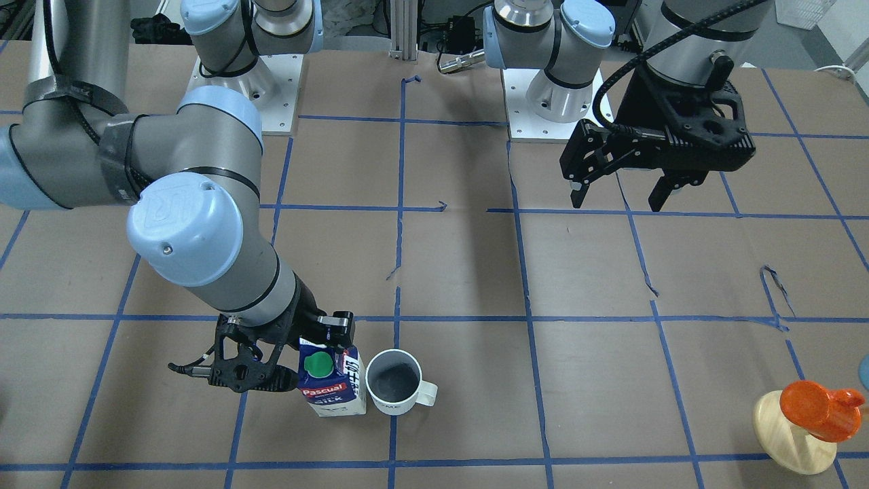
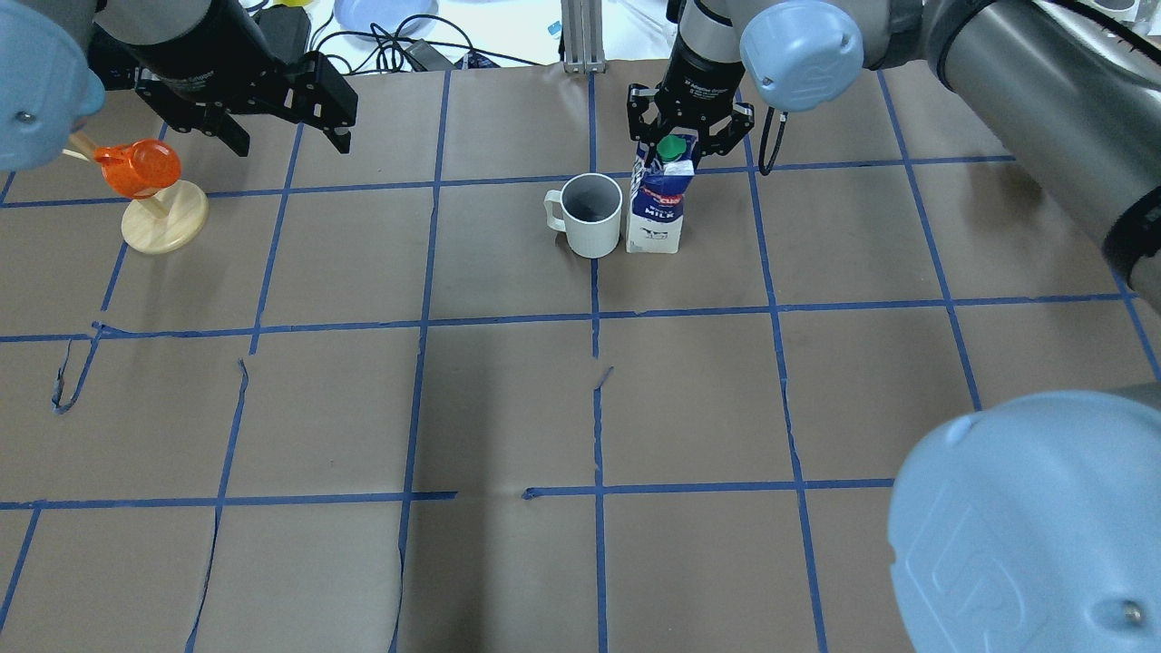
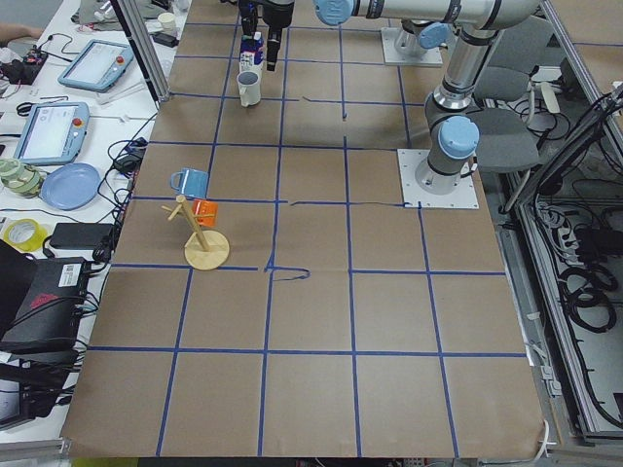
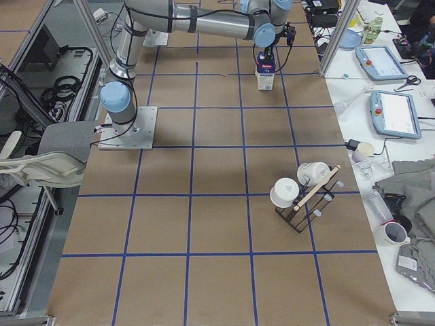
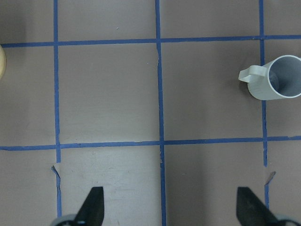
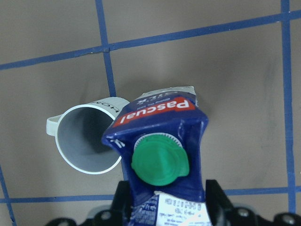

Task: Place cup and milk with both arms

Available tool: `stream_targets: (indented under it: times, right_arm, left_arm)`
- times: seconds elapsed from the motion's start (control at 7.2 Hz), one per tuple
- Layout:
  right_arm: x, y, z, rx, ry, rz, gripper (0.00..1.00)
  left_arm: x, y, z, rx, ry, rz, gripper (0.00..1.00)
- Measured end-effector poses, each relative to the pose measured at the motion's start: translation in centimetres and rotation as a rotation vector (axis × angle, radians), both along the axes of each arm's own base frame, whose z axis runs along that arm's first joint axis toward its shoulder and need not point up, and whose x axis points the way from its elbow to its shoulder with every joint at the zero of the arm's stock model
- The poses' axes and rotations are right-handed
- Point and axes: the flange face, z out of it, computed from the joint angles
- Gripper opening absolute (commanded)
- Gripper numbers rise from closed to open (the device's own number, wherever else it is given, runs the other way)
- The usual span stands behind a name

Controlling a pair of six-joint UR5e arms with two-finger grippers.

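Note:
The white cup (image 2: pixel 591 213) stands upright on the brown table, its handle pointing away from the milk. It also shows in the front view (image 1: pixel 394 390). The navy and white milk (image 2: pixel 655 218) stands right beside it, nearly touching; in the front view the milk (image 1: pixel 333 390) is left of the cup. My right gripper (image 2: pixel 676 145) is above the carton, opening around its top. In the right wrist view its fingers (image 6: pixel 124 202) are at both sides below the green cap (image 6: pixel 160 162). My left gripper (image 2: pixel 290 142) hangs open and empty far from both, with the cup (image 5: pixel 277 77) at its view's right edge.
A cream wooden stand holding an orange mug (image 2: pixel 150 195) stands near my left gripper; a blue mug (image 3: pixel 190 181) hangs on it too. A black rack with white mugs (image 4: pixel 302 197) stands toward the table's right end. Blue tape lines grid the table.

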Motion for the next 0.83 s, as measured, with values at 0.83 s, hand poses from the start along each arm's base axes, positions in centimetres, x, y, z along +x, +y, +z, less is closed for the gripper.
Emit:
stream_targets:
  times: [0.83]
  right_arm:
    - [-5.5, 9.3, 14.7, -0.016, 0.160, 0.084, 0.96]
  left_arm:
    - [0.0, 0.0, 0.1, -0.005, 0.002, 0.001, 1.00]
